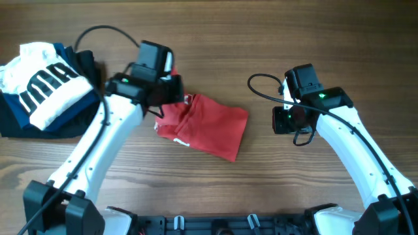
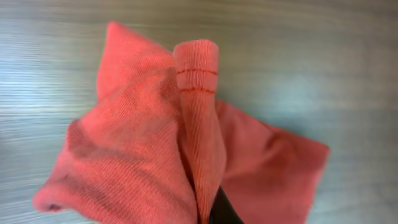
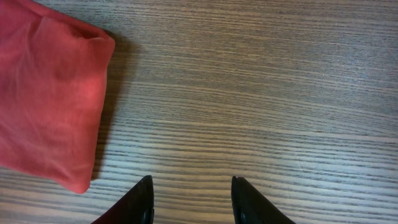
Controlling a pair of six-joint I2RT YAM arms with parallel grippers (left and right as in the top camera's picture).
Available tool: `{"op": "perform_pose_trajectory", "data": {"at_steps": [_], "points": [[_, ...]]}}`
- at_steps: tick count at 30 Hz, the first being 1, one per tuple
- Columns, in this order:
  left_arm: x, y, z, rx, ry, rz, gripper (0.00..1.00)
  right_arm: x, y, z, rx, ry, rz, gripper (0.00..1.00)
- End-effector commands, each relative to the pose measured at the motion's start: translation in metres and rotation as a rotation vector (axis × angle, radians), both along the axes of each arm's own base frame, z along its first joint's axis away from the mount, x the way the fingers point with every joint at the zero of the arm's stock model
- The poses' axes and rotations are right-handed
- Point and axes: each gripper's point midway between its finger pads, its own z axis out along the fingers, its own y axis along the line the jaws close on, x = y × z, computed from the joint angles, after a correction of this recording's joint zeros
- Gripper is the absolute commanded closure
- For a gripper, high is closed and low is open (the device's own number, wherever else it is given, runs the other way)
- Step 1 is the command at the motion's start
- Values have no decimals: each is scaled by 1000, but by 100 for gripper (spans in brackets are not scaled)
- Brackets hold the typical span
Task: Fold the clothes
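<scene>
Though bunched — red T-shirt [image 1: 212, 127], axis diagonal

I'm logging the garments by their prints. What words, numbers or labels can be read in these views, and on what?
Nothing reads in full.
White garment: black block letters, broken up by folds; no word can be made out.
Red shirt: specks of white print at its left edge, too small to read.
Both wrist views: no text.

Red T-shirt [image 1: 209, 127] folded into compact bundle on wooden table [image 1: 274, 186]; left end bunched, lifted.
</scene>
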Motion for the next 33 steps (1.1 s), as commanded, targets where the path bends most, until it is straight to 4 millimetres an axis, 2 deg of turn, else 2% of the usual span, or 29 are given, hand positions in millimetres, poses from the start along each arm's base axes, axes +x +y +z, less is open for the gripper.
{"op": "perform_pose_trajectory", "data": {"at_steps": [1, 5, 11, 19, 33], "points": [[-9, -27, 10, 2, -30, -86, 94, 3, -1, 6, -8, -18, -7, 60], [-21, -48, 9, 2, -29, -148, 94, 3, -1, 5, -8, -18, -8, 60], [-36, -62, 0, 22, 13, -200, 93, 2, -1, 5, -8, -16, -7, 59], [-51, -74, -22, 58, 85, -251, 92, 2, -1, 5, -8, -17, -6, 58], [-69, -121, -61, 84, 135, -356, 93, 1, -1, 5, -9, -13, -7, 56]]}}
